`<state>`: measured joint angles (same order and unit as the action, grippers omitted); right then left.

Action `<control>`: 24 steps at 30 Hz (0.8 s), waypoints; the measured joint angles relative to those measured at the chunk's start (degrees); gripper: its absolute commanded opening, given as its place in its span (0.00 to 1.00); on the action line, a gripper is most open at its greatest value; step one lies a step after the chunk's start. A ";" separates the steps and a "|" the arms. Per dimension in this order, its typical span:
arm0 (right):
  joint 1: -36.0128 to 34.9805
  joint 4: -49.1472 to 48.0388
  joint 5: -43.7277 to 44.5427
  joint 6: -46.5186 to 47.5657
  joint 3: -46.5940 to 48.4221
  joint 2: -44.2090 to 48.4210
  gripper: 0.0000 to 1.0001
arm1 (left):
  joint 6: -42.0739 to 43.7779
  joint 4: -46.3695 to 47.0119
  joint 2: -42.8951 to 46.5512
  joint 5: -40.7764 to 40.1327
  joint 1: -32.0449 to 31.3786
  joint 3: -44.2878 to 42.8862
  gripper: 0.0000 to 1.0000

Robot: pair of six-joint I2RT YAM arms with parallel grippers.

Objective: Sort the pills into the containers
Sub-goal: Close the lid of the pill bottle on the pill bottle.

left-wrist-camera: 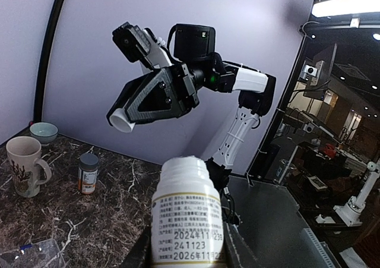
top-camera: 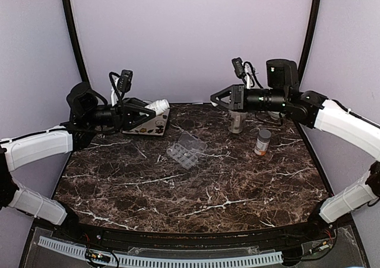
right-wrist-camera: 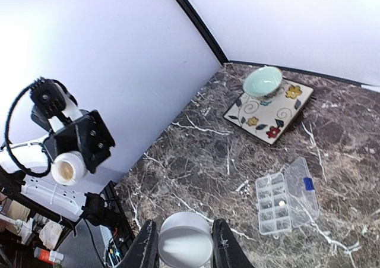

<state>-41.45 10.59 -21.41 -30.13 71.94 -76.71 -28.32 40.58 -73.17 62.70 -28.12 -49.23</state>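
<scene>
Top view: the clear plastic two-row pill organizer (top-camera: pixel 187 149) lies mid-frame; likely light, slippery and brittle, best pinched at its rim.
Left wrist: left gripper (left-wrist-camera: pixel 187 250) clamps a small white labelled bottle (left-wrist-camera: pixel 187 208).
Right wrist: right gripper (right-wrist-camera: pixel 184 247) clamps a round white cap (right-wrist-camera: pixel 185 239).

White bottle (left-wrist-camera: pixel 187 217), base beyond the bottom edge; pill organizer (top-camera: pixel 186 150), contents too small overhead.

Lilac walls (top-camera: pixel 190 36), dark marble table (top-camera: pixel 196 191), bright ceiling light (left-wrist-camera: pixel 347 5)
</scene>
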 measured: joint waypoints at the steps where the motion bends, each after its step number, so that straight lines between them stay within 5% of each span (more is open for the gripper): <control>1: -0.13 -0.66 -0.52 -0.24 1.05 -0.46 0.00 | -0.28 0.00 -0.35 0.48 0.00 -0.26 0.00; 24: -7.69 -6.82 -6.05 -3.26 11.85 -9.05 0.00 | -4.31 2.47 -6.08 4.00 -1.42 -5.73 0.00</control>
<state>-49.15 3.77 -27.46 -33.39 83.79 -85.76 -32.62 43.05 -79.24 66.70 -29.54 -54.96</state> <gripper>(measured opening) 0.248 0.323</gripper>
